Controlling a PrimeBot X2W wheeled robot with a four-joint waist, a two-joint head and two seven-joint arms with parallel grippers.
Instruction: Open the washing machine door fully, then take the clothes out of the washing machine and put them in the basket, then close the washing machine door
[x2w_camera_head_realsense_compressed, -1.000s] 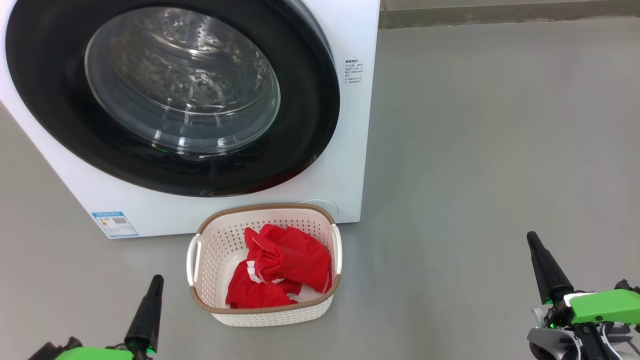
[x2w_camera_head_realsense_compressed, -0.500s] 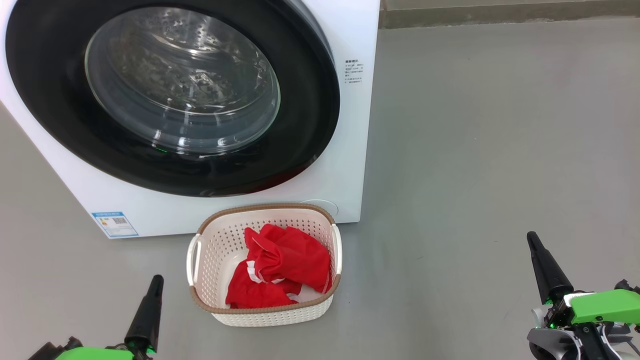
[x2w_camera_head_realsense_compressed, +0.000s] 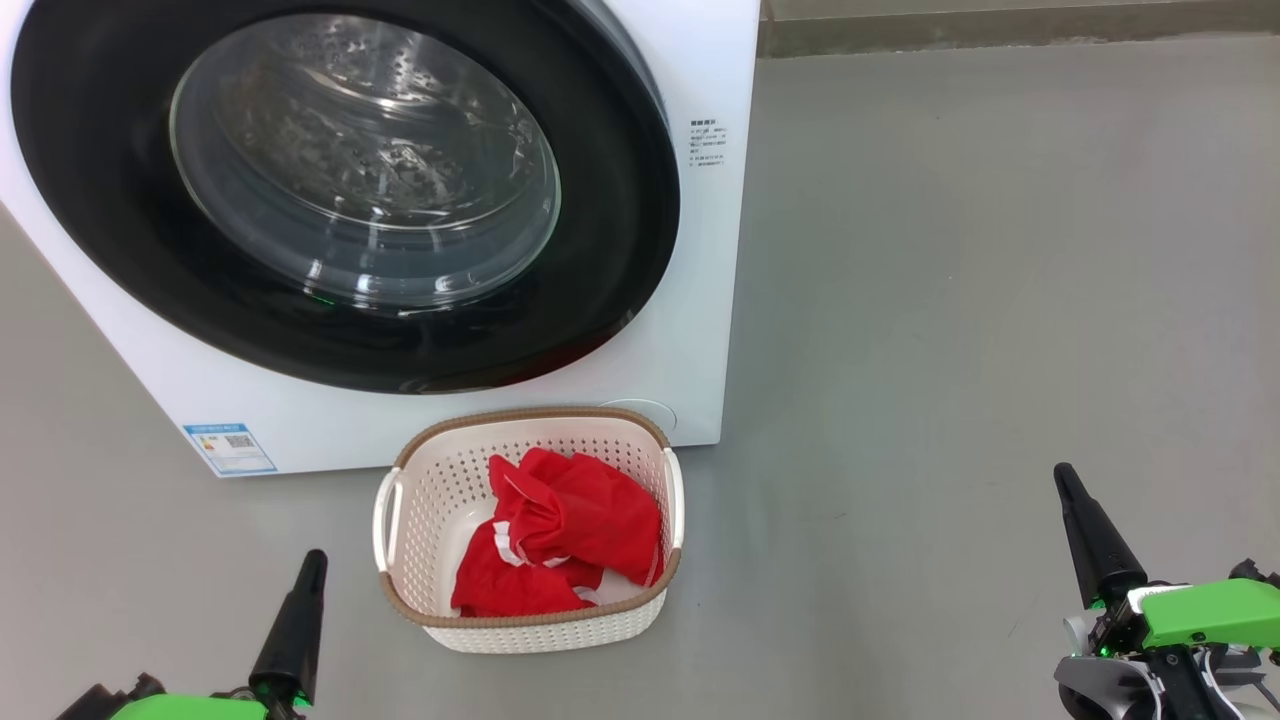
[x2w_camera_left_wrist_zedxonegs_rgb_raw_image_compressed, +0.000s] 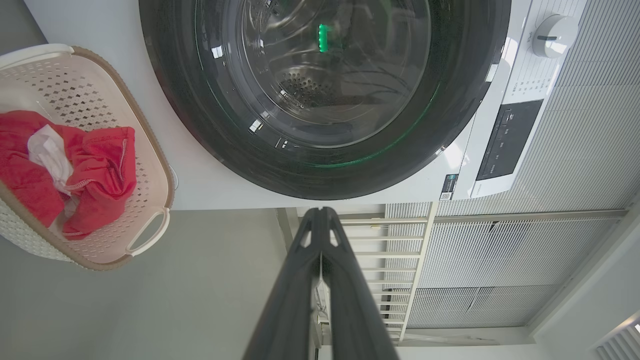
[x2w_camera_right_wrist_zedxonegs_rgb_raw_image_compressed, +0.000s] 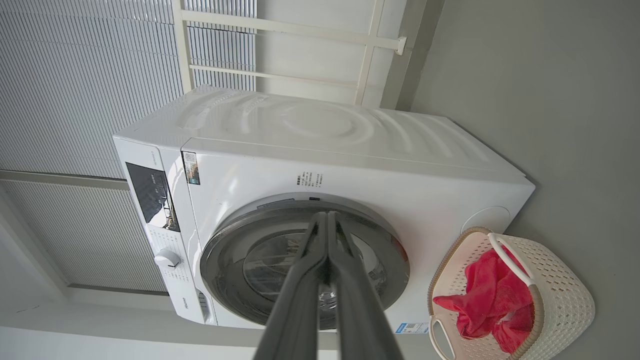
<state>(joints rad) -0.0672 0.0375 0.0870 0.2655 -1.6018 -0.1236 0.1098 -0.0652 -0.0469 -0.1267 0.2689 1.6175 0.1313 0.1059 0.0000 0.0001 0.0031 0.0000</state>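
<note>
The white washing machine stands ahead with its round black-rimmed door flat against the front. On the floor before it sits the cream basket, and the red clothes lie bunched inside it. My left gripper hangs shut and empty at the lower left, left of the basket. My right gripper is shut and empty at the lower right, well clear of the basket. The left wrist view shows the door, basket and clothes. In the right wrist view appear the machine, the basket and the clothes.
Grey floor spreads to the right of the machine. A wall base runs along the far side. White slatted panels and a railing stand behind the machine. A control knob sits on the machine's front panel.
</note>
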